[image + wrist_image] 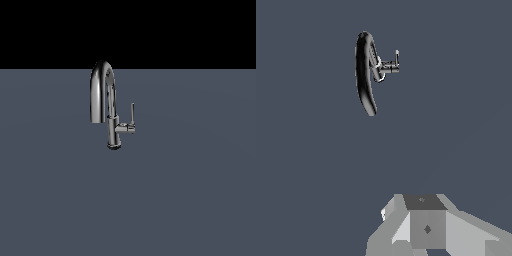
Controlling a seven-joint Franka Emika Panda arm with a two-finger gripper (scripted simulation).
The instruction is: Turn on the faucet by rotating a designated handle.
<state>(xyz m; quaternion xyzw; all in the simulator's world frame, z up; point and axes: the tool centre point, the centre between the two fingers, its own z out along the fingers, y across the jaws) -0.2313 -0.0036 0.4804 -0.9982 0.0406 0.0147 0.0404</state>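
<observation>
The faucet (104,100) stood alone on the grey floor (190,190), its handle (132,115) upright on the exterior view's right. The gripper (426,227) hung well apart; whether its jaws were parted could not be told.

A flat worktop (190,200) of plain slate-blue colour fills the lower part of the exterior view and has no pattern or marking on it. Above its far edge there is only a black background (200,30). In the wrist view the same slate-blue surface fills the picture.
</observation>
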